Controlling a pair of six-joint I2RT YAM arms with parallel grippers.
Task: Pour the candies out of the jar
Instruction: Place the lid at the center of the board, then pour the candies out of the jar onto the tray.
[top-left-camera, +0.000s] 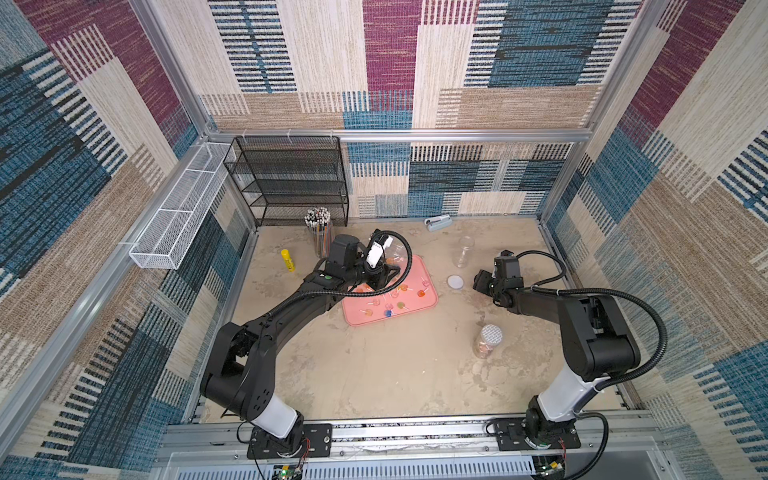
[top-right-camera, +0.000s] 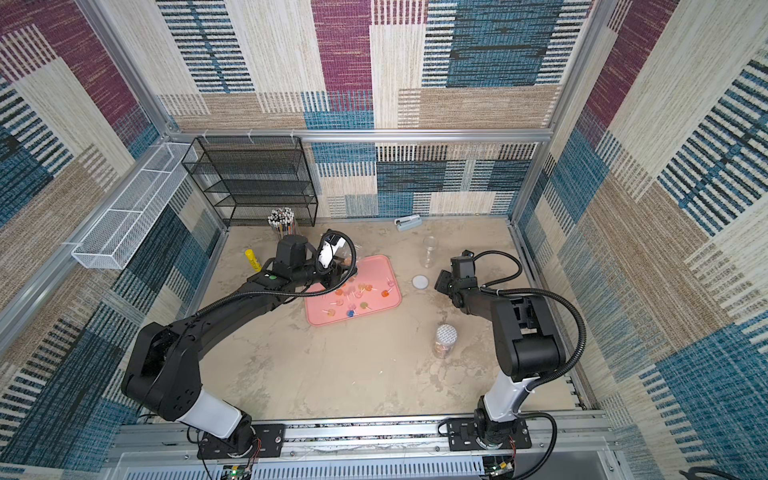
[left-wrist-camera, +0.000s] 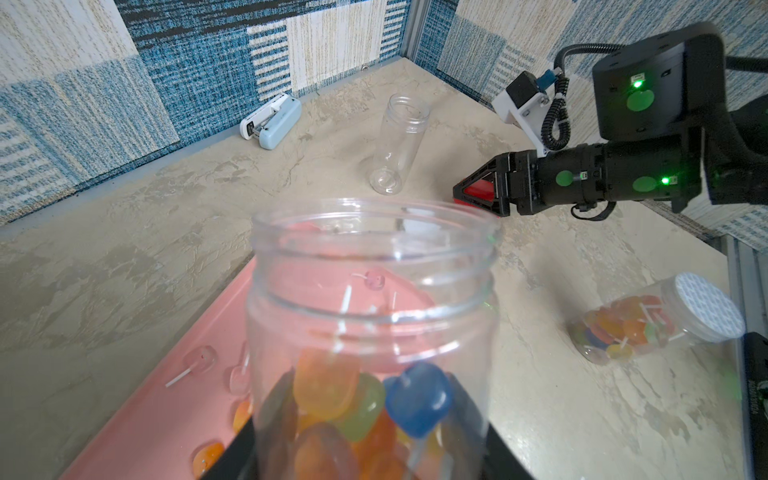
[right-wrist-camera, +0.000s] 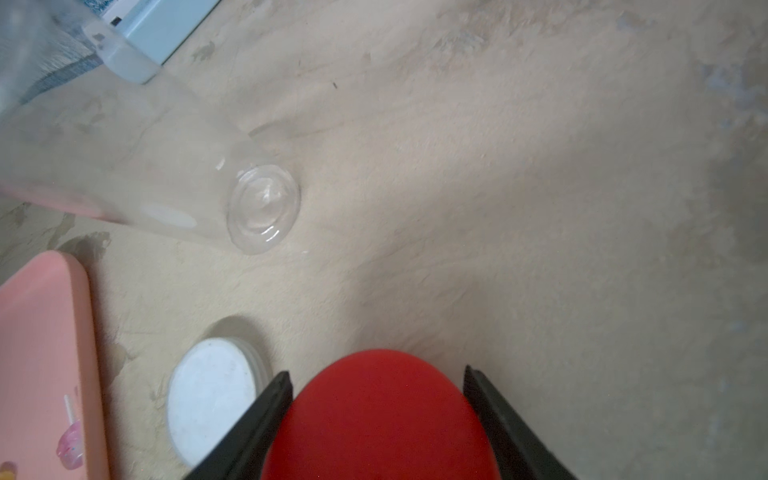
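Observation:
My left gripper (top-left-camera: 380, 270) (left-wrist-camera: 374, 457) is shut on the base end of a clear open jar (left-wrist-camera: 374, 291) (top-left-camera: 392, 253), held over the far-left part of the pink tray (top-left-camera: 424, 270) (top-right-camera: 374, 266). Candies (left-wrist-camera: 415, 399) in orange, green and blue sit bunched at the jar's gripper end. Several more candies (top-left-camera: 390, 299) lie scattered on the tray. To the right of the tray, my right gripper (top-left-camera: 482, 281) (right-wrist-camera: 376, 371) hangs low over the table, with a red lid (right-wrist-camera: 374, 415) (left-wrist-camera: 478, 193) between its fingers.
A white lid (top-left-camera: 456, 282) lies between tray and right gripper. An empty clear jar (top-left-camera: 463, 251) stands behind it. A sealed jar of candies (top-left-camera: 486, 340) stands nearer the front right. Pencil holder (top-left-camera: 319, 232), yellow glue stick (top-left-camera: 287, 260), stapler (top-left-camera: 437, 221) and black mesh shelf (top-left-camera: 291, 178) line the back.

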